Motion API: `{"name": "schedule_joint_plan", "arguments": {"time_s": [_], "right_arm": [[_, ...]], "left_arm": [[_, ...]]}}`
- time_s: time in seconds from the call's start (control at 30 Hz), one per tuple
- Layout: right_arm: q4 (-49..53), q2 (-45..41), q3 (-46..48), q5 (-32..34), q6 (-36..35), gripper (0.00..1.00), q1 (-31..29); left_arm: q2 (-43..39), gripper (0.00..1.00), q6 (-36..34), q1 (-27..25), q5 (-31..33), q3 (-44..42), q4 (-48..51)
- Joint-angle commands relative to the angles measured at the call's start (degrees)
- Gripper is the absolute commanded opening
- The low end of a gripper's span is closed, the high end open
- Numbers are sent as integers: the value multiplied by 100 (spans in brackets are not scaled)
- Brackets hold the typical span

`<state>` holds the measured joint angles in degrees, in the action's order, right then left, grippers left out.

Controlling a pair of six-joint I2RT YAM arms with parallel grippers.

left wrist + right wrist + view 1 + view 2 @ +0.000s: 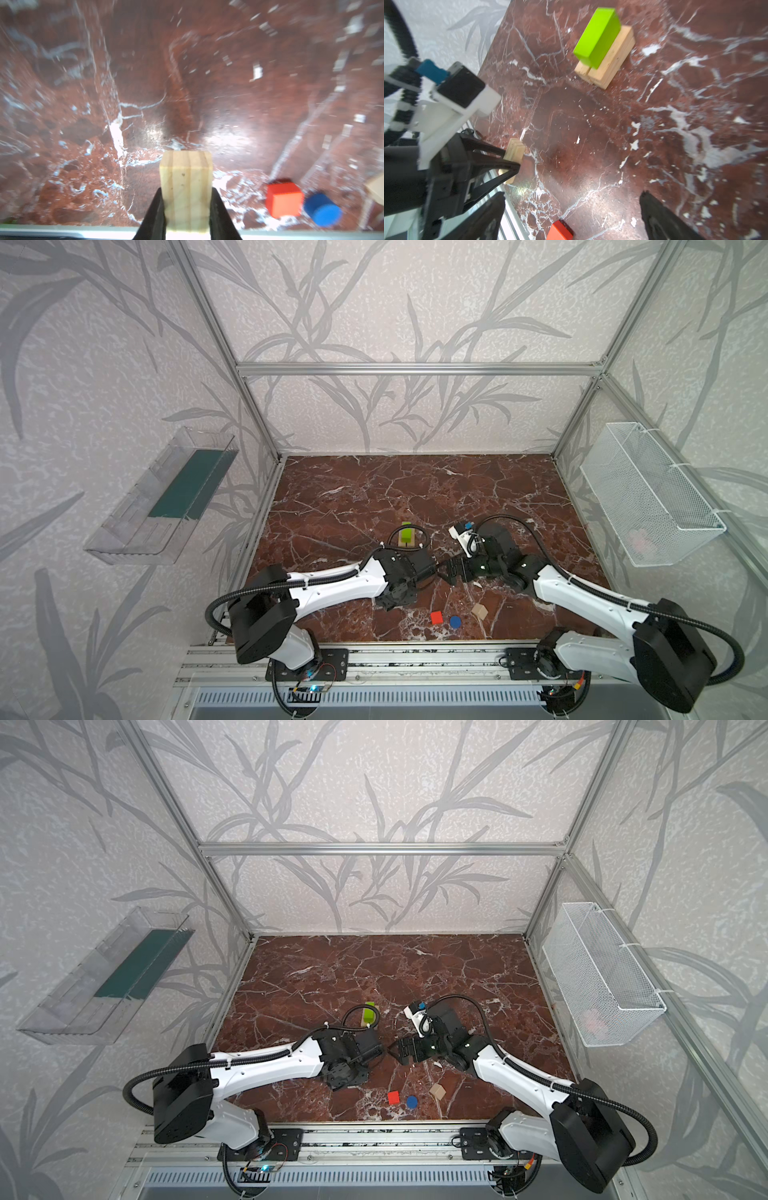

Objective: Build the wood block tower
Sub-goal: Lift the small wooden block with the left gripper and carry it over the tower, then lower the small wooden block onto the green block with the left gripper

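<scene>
A lime-green brick [598,39] lies on two side-by-side light-wood planks [612,62], the low start of the wood block tower [406,536] at mid-table. My left gripper [186,190] is shut on another light-wood plank [186,187], held off the table in front of that stack; the right wrist view shows the plank [513,151] between the black fingers. Facing it closely, my right gripper [572,195] is open and holds nothing. A red cube [436,617], a blue disc [456,621] and a natural-wood piece [480,611] lie loose near the front edge.
A clear plastic bin [162,497] hangs on the left wall and a white wire basket [648,493] on the right wall. An aluminium rail [415,651] runs along the table's front edge. The two wrists sit close together at mid-table.
</scene>
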<state>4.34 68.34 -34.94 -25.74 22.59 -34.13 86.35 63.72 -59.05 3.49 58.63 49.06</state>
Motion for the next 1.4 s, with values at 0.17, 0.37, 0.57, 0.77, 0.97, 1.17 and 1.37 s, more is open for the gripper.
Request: {"name": "schedule_joint_plan", "arguments": {"time_s": [0.17, 0.37, 0.57, 0.77, 0.97, 1.17, 1.37], "right_arm": [[712, -153, -301, -281, -129, 100, 638], [665, -112, -370, -327, -91, 100, 760], [491, -22, -398, -445, 111, 100, 870], [331, 73, -434, -467, 276, 100, 990], [312, 116, -491, -519, 367, 100, 1099], [338, 110, -505, -520, 371, 100, 1154], [368, 127, -493, -546, 393, 100, 1206]], "left_arm": [[-113, 18, -1500, 684, 190, 985, 694], [224, 17, -2305, 1285, -26, 1629, 697], [1024, 17, -2958, 1608, -79, 2649, 1127], [2042, 17, -3289, 1786, -28, 3783, 1741], [2696, 17, -3256, 1961, -153, 4449, 1847], [3134, 17, -3109, 2085, -291, 4810, 1830], [3327, 17, -2990, 2191, -369, 4818, 1755]]}}
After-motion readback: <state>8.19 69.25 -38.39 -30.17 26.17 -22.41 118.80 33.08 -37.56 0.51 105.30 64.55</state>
